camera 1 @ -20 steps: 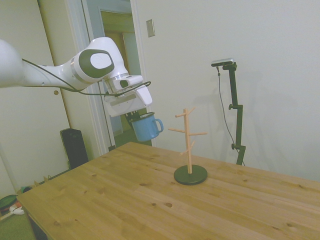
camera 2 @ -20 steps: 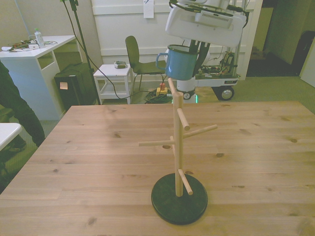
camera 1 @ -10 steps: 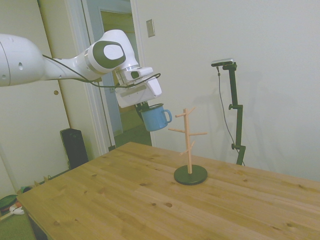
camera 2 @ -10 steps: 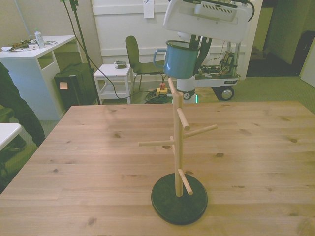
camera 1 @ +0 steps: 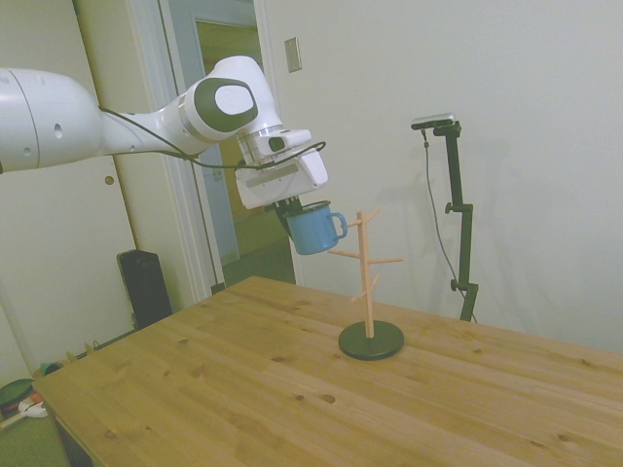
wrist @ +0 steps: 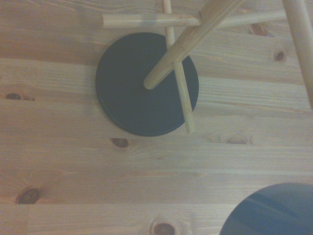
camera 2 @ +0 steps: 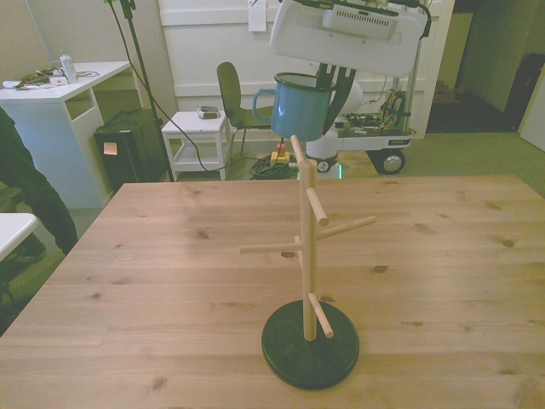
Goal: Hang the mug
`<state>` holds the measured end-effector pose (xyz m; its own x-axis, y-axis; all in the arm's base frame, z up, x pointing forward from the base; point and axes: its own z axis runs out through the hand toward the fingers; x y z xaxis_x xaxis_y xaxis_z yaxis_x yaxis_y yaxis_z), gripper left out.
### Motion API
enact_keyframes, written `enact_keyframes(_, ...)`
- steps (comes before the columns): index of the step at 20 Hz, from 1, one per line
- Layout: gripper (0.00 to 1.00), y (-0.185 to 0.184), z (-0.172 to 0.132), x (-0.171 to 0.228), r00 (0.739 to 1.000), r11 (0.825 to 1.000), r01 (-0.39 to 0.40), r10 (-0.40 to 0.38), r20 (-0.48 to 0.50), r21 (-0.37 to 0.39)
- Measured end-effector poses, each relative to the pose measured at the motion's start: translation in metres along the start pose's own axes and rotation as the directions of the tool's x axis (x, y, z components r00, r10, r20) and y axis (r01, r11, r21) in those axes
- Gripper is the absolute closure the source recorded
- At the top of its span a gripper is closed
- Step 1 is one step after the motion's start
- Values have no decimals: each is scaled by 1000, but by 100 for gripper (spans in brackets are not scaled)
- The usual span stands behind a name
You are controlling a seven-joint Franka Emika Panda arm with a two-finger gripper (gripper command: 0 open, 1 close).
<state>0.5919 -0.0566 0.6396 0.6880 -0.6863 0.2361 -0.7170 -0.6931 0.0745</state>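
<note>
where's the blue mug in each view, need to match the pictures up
Side view: the mug hangs in the air under the gripper, just left of the wooden peg stand.
Front view: the mug is top centre, above the stand's top.
Wrist view: the blue curve at one corner is probably the mug.
Shared landmark: the stand's dark round base.

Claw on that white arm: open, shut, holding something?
Claw: shut on the small blue enamel mug, held in the air beside the wooden peg stand.

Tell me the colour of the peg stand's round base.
Black, or very dark; the base shows best in the wrist view.
</note>
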Motion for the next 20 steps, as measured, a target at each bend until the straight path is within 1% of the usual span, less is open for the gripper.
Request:
enact_keyframes(5,100,2,-7,8,1000,1000,-6,6,1,1)
enact_keyframes(12,100,-8,5,22,1000,1000,-8,8,10,0)
enact_keyframes(20,100,-15,6,29,1000,1000,-7,7,20,2)
